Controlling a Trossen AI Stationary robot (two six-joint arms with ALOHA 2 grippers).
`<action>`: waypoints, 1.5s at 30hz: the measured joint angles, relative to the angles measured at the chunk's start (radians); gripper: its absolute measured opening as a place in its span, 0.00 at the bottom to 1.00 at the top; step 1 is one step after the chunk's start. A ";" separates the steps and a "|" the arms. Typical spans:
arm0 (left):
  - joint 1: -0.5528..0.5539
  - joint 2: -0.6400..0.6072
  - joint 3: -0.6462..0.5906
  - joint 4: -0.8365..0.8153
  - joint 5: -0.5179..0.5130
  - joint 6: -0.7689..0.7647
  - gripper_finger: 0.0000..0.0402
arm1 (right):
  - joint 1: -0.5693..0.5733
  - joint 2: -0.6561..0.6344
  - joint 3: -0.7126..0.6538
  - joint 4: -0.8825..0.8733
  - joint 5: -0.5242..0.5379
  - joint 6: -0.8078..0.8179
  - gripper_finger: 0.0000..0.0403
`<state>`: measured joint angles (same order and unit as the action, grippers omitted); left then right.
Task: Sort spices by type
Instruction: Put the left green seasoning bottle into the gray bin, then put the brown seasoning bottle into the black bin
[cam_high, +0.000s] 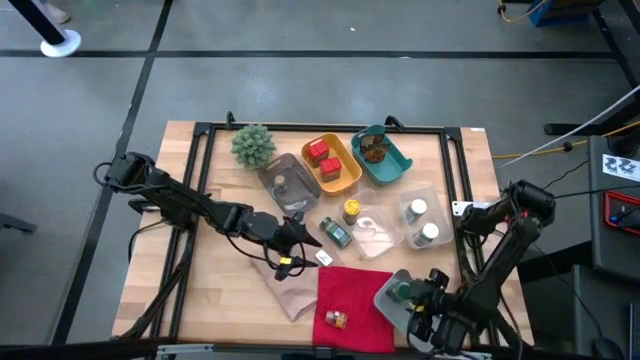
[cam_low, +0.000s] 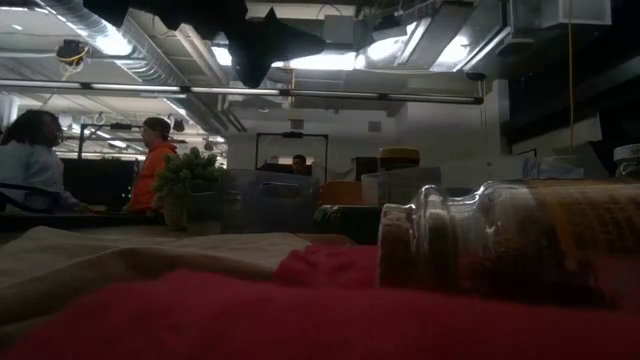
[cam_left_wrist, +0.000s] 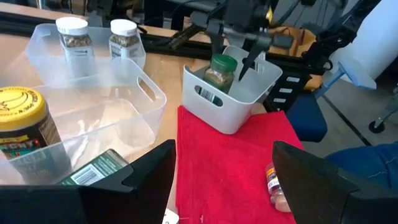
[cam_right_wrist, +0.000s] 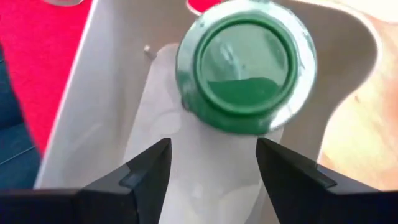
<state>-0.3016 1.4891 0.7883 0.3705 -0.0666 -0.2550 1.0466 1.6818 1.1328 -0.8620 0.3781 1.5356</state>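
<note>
A green-capped jar (cam_right_wrist: 245, 71) stands upright on its base in a small white bin (cam_high: 392, 300) at the table's near right; it also shows in the left wrist view (cam_left_wrist: 221, 70). My right gripper (cam_right_wrist: 211, 149) hangs open just above it, one finger on either side of the cap, touching nothing. My left gripper (cam_left_wrist: 224, 149) is open and empty above the near-middle of the table, by the left edge of the red cloth (cam_high: 345, 300). A small brown jar (cam_low: 500, 240) lies on its side on the cloth.
Clear trays hold two white-capped jars (cam_left_wrist: 71, 37), a yellow-capped jar (cam_left_wrist: 22, 124) and a green-labelled jar lying flat (cam_left_wrist: 93, 171). At the back stand an orange tray with red tins (cam_high: 322, 158), a teal tray (cam_high: 385, 155), a grey tray (cam_high: 285, 182) and a spiky plant (cam_high: 252, 143). A beige cloth (cam_high: 290, 290) lies beside the red one.
</note>
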 joint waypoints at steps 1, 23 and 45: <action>0.000 0.000 0.000 -0.004 0.000 0.000 0.63 | 0.000 -0.010 0.000 0.000 -0.011 0.000 0.58; 0.000 0.000 0.000 -0.002 0.000 0.000 0.63 | 0.000 -0.158 0.000 0.151 -0.058 -0.075 0.58; 0.000 0.000 0.000 -0.023 0.000 0.000 0.63 | 0.000 -0.215 0.002 0.434 0.074 -0.430 0.58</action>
<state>-0.3016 1.4891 0.7883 0.3477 -0.0666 -0.2550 1.0466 1.4670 1.1343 -0.4276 0.4520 1.1053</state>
